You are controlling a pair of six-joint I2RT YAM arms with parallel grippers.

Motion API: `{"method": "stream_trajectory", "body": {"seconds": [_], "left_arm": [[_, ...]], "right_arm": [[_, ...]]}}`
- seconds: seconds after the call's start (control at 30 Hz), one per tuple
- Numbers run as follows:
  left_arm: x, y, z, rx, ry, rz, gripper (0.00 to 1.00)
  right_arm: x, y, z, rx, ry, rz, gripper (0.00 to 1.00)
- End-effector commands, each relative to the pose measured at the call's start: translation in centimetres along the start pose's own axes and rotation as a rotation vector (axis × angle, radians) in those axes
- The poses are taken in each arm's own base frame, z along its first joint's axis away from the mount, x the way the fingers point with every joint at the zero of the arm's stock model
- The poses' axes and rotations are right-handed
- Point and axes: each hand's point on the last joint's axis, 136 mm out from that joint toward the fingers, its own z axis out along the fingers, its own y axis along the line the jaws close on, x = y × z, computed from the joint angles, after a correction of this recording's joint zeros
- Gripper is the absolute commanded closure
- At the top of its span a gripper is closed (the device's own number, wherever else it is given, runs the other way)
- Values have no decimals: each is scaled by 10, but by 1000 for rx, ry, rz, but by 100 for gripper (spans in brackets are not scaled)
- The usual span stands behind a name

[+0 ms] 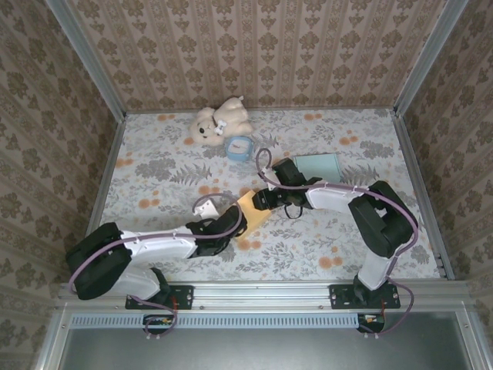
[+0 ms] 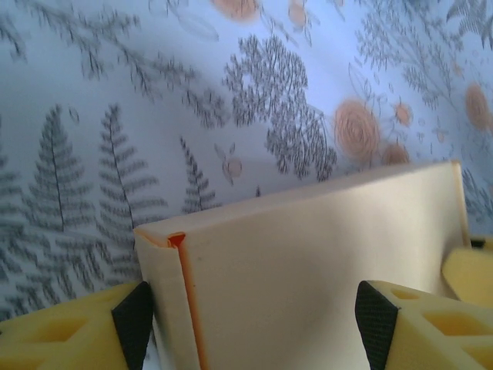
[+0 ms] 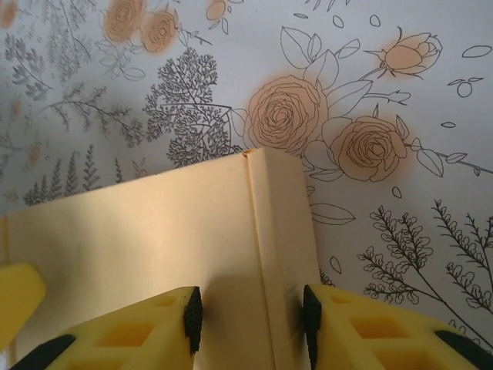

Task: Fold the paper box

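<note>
The paper box (image 1: 254, 210) is a cream-orange carton lying mid-table between both arms. My left gripper (image 1: 233, 223) comes at it from the near left, and my right gripper (image 1: 266, 199) from the right. In the left wrist view the paper box (image 2: 308, 270) shows a wide face and a narrow side with an orange seam. The left gripper (image 2: 254, 324) is partly open, one pad beside the narrow side and the other over the face. In the right wrist view the right gripper (image 3: 250, 320) is partly open, its fingers astride a narrow side of the paper box (image 3: 154, 239).
A teddy bear (image 1: 219, 122) and a small blue object (image 1: 240, 146) lie at the back centre. A pale blue flat sheet (image 1: 318, 164) sits just behind the right arm. Patterned walls enclose the floral tabletop (image 1: 154, 166) on three sides.
</note>
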Motion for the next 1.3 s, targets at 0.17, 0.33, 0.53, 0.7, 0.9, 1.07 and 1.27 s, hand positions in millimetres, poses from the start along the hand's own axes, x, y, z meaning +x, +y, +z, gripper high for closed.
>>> {"method": "stream_trajectory", "body": {"seconds": [0.17,0.33,0.53,0.7,0.9,1.07,1.27], "left_arm": [[-46,-41,-1,65,-58,22,27],[-66,-50,16,54,-43,23,27],[-85,-64,40,17,-35,70,28],[-89,-70,71,-7,17,85,28],[-95,-85,89,-11,9,162,28],[-101,-89,96,-26,-18,198,28],[-106,-82,97,-77,-23,212,27]], "right_arm": [[-45,17,-24,-48,-232,125,58],[-54,0,-26,49,-286,168,58],[-58,-18,-24,111,-317,209,59],[-60,-32,-21,132,-341,245,58],[-58,-53,-21,165,-367,284,57],[-55,-62,-19,173,-376,306,57],[-52,-69,-27,214,-386,302,56]]}}
